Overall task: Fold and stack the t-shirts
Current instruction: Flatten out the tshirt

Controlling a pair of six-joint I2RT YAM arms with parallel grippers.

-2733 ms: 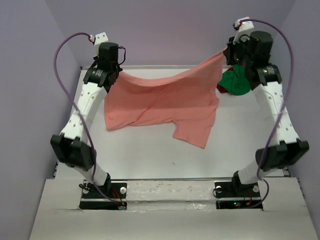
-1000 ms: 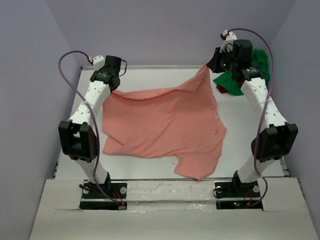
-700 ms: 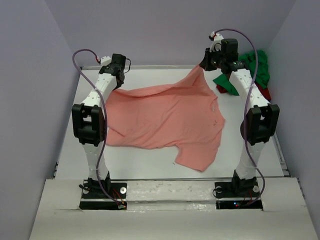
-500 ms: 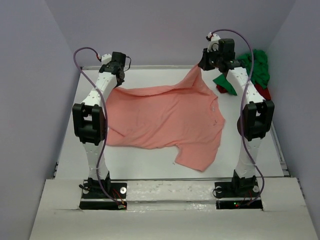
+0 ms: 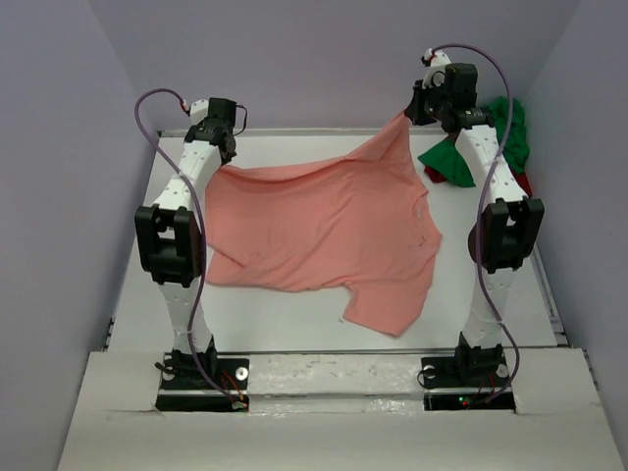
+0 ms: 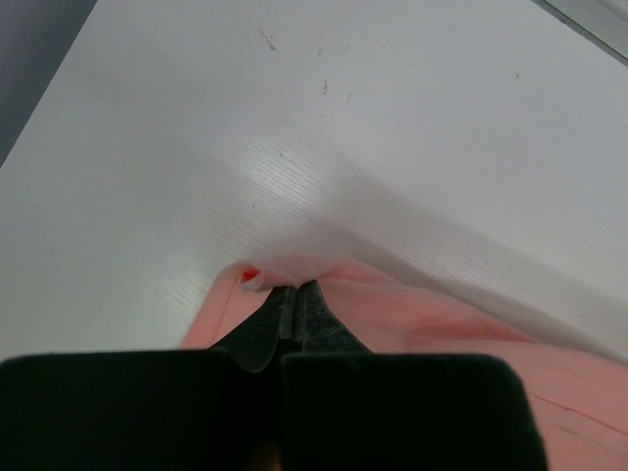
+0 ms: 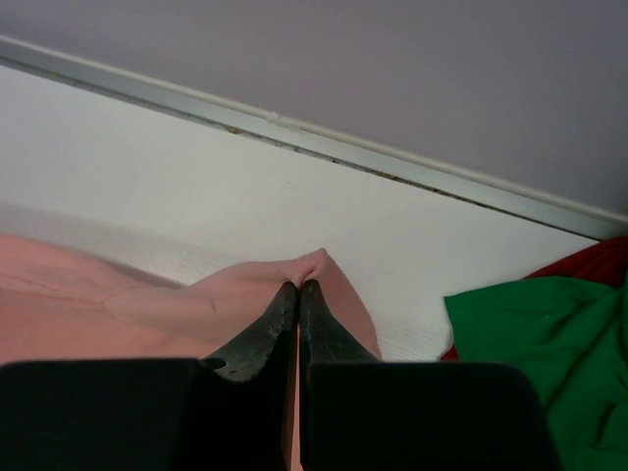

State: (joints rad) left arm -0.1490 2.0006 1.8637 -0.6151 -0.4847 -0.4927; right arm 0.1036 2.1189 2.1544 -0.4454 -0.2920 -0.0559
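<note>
Nearest the arm bases is bare tabletop [image 5: 294, 329], then the loose end of the salmon t-shirt [image 5: 324, 231]: one flap, maybe a sleeve, trails toward the near edge, and the body lies mostly flat mid-tabletop, not folded yet

Further back, both arms reach to the far side. On the far left, the left pincer [image 6: 294, 292] is clenched on a corner of the pink cloth, low over the surface. On the far right, the right pincer [image 7: 298, 287] is clenched on the other corner and held higher, so that edge tents up off the tabletop

My read: the wide two-corner pinch is meant to pull the far edge taut and spread the shirt flat before any fold

Far right corner: the green t-shirt [image 5: 496, 132] sits bunched in a heap near the raised pink corner, with red cloth [image 5: 524, 183] under it. Parked out of the way, I'd guess
</note>
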